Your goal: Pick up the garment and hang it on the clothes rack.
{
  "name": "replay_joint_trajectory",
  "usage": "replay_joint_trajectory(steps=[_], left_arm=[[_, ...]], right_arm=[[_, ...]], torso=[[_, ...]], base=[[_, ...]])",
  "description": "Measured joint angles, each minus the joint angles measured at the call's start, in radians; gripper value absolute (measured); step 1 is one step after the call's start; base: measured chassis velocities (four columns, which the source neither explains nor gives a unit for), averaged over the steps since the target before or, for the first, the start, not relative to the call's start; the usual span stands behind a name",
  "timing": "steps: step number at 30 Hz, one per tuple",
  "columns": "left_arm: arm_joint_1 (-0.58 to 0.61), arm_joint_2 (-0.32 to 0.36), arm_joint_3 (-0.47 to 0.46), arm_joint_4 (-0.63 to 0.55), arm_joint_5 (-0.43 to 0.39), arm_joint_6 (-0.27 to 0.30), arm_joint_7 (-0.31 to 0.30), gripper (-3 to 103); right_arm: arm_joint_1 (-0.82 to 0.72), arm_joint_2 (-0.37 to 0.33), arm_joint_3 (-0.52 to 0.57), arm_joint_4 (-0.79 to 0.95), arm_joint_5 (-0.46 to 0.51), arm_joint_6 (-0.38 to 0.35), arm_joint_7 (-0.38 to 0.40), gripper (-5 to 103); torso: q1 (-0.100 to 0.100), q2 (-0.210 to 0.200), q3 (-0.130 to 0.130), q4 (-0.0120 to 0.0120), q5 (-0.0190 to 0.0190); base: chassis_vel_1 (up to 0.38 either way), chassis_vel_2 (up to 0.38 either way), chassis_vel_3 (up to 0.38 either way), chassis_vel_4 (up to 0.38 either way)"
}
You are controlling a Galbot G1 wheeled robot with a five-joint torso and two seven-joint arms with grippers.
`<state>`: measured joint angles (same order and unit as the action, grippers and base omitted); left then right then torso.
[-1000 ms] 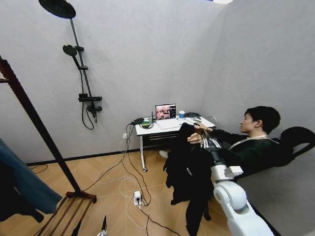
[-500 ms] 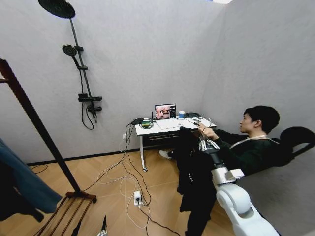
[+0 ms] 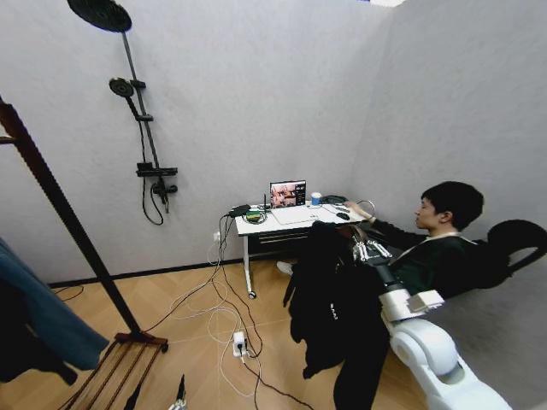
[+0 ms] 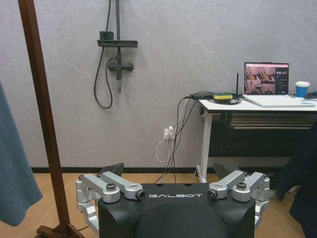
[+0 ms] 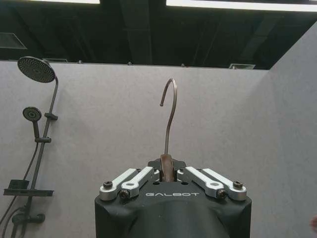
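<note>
Garment [image 3: 329,299] hangs long and straight down from the right gripper [image 3: 366,249], a black coat on a hanger. The gripper is squeezed tight on the hanger [image 5: 167,130], and the metal hook pokes straight up out of it. So the coat's long way is up and down, with the hook on top, ready to catch on a rail.

The clothes rack [image 3: 51,201] is the thing to go by. The coat is far off to the right of the rack, across the wooden floor, close to the white desk [image 3: 291,218]. The rack's brown post leans at the left edge of the head view, with a blue cloth [image 3: 43,307] on it.

The left gripper [image 4: 173,193] is spread wide and holds nothing. It faces the wall, with the rack's post just to its side. It is nearer the rack, but the right one has the coat, so I think the coat must travel left to reach the rail.
</note>
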<state>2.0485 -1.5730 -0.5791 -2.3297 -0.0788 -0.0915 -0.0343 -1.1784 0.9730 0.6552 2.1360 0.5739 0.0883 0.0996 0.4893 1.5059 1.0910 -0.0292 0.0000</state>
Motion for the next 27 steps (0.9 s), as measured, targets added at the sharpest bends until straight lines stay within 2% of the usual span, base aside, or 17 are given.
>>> replay_joint_trajectory(steps=[13, 27], left_arm=[[0.000, 0.000, 0.000, 0.000, 0.000, 0.000, 0.000, 100], [0.000, 0.000, 0.000, 0.000, 0.000, 0.000, 0.000, 100]], right_arm=[[0.046, -0.005, -0.035, -0.017, 0.021, -0.012, -0.013, 9], [0.066, -0.010, -0.033, -0.024, 0.031, -0.022, -0.019, 9]], torso=[[0.000, 0.000, 0.000, 0.0000, 0.0000], [0.000, 0.000, 0.000, 0.0001, -0.0002]], base=[[0.071, 0.067, 0.066, 0.059], [0.119, 0.107, 0.121, 0.126]])
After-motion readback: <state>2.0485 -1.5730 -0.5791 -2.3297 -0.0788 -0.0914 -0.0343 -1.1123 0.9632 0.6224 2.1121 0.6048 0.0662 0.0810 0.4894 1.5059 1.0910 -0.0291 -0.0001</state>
